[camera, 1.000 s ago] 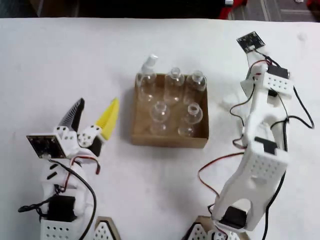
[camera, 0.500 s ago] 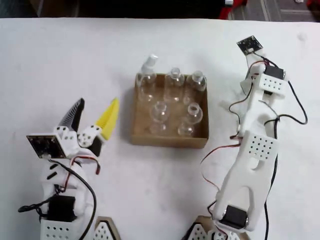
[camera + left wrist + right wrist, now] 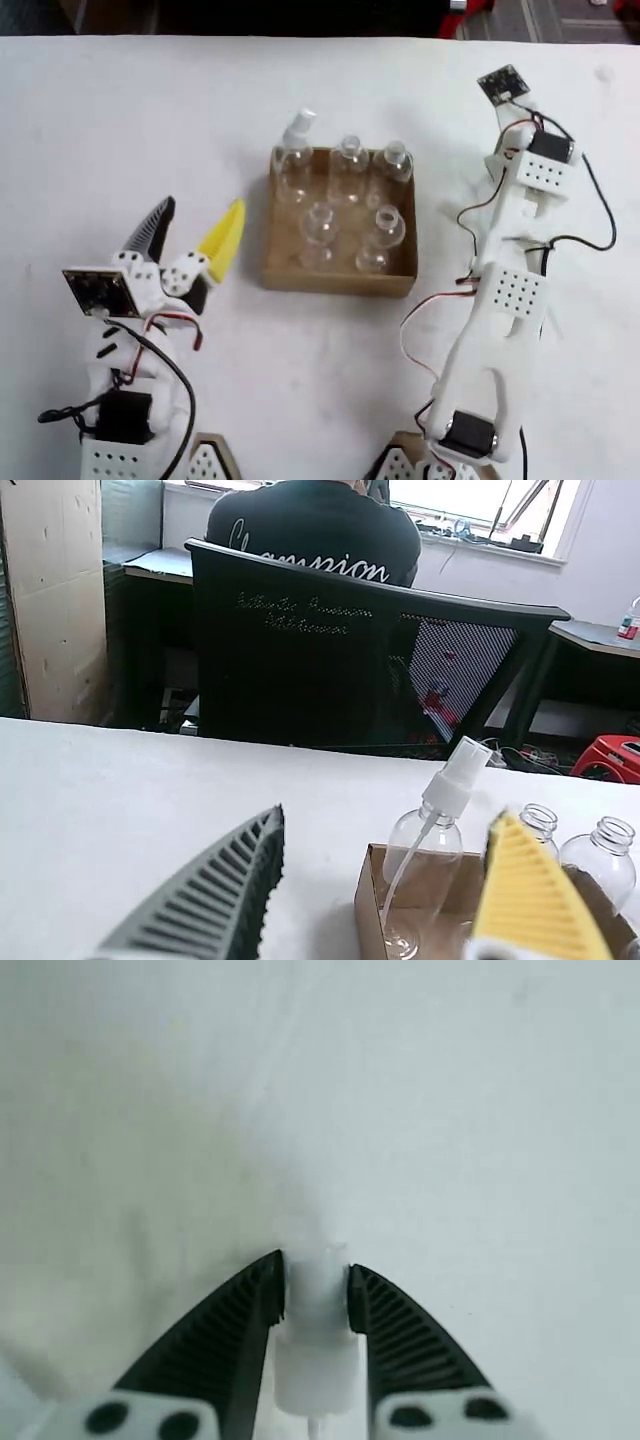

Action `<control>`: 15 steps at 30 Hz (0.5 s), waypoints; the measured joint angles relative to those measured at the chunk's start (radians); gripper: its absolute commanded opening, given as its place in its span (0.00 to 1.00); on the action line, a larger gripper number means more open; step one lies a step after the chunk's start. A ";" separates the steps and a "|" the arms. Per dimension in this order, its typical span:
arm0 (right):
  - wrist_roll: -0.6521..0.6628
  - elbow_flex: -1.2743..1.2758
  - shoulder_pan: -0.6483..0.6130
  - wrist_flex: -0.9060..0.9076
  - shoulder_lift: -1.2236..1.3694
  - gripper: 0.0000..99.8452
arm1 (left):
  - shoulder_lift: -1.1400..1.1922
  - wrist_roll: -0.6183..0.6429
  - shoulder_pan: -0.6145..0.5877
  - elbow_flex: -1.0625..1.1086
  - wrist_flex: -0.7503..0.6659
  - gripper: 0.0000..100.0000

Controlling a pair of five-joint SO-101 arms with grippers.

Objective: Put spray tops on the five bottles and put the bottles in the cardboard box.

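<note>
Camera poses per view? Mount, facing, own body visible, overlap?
High: fixed overhead, looking down; left arm, right arm, left claw open beside cardboard box.
Left wrist: on left arm, level toward box; own claw in foreground.
Right wrist: on right arm, facing table; right claw shut on spray top.
Shared: high and left wrist show box, capped bottle.

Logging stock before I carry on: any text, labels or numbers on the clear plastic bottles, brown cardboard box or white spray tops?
None readable: the clear plastic bottles, brown cardboard box and white spray top held in the right gripper are all plain.
Black chair back: faint lettering, too blurred to read.
</note>
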 measured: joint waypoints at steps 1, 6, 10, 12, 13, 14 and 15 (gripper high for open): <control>0.000 -0.031 0.000 0.021 0.000 0.02 | 0.000 0.000 0.000 0.000 0.000 0.30; 0.000 -0.160 -0.002 0.129 -0.008 0.02 | 0.000 0.000 0.000 0.000 0.000 0.30; 0.000 -0.161 -0.002 0.207 -0.074 0.02 | 0.000 0.000 0.005 0.000 0.000 0.30; -0.023 -0.161 -0.005 0.235 -0.143 0.02 | 0.000 0.000 0.035 0.000 0.000 0.30; -0.048 -0.161 -0.009 0.247 -0.183 0.02 | 0.000 0.000 0.049 0.000 0.000 0.30; -0.081 -0.161 -0.014 0.262 -0.221 0.02 | 0.000 0.000 0.057 0.000 0.000 0.30; -0.115 -0.163 -0.021 0.276 -0.264 0.02 | 0.000 0.000 0.061 0.000 0.000 0.30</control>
